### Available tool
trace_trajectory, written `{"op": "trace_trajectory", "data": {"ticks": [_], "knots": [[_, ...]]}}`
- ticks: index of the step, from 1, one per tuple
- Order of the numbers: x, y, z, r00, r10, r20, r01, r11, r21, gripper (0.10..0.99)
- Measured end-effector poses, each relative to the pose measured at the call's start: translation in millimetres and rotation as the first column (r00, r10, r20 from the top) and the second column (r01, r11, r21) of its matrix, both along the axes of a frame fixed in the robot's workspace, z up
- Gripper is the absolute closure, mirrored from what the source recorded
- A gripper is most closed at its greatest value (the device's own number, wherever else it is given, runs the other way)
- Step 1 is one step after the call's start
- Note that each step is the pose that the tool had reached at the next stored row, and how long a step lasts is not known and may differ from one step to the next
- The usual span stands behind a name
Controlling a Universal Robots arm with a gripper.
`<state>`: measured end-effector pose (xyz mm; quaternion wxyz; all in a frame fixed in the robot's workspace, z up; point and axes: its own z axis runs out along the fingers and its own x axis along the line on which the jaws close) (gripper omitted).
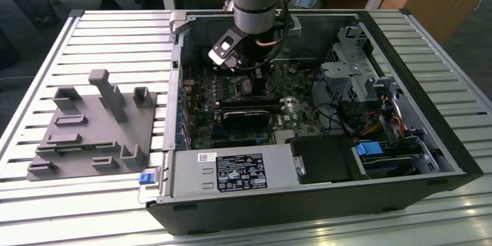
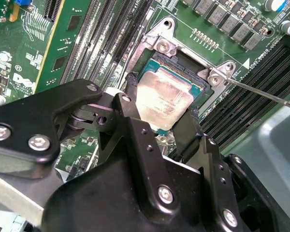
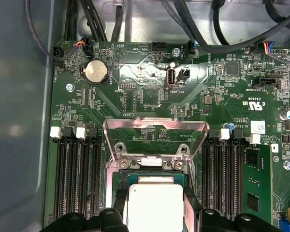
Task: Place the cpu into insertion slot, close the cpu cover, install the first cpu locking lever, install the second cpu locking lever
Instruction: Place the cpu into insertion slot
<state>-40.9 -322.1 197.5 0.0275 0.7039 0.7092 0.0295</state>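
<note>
The cpu [image 2: 165,99], a flat square chip with a dull silver top, lies between my two black fingers [image 2: 130,96] right over the insertion slot [image 2: 180,59]. The fingers press on two opposite edges of it. I cannot tell whether it is seated in the slot or just above it. In the first wrist view the cpu [image 3: 155,209] shows with my gripper [image 3: 155,195] shut on it. The cpu cover [image 3: 154,125], a silvery frame, stands flipped open behind the slot. A thin locking lever [image 2: 266,94] sticks out unlatched. In the exterior view my gripper [image 1: 244,82] reaches down onto the motherboard.
Long black memory slots [image 3: 77,183] run on both sides of the socket. A black heatsink block [image 1: 246,118], the power supply [image 1: 230,172] and a drive cage [image 1: 355,73] fill the open computer case. A grey parts fixture [image 1: 92,125] lies on the slatted table at the exterior view's left.
</note>
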Motion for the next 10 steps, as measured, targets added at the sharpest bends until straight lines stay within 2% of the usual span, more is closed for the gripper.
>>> {"op": "trace_trajectory", "data": {"ticks": [10], "knots": [[-0.2,1.4,-3.6,1.0,0.001,0.0,-0.001,1.0,0.0,0.545]]}}
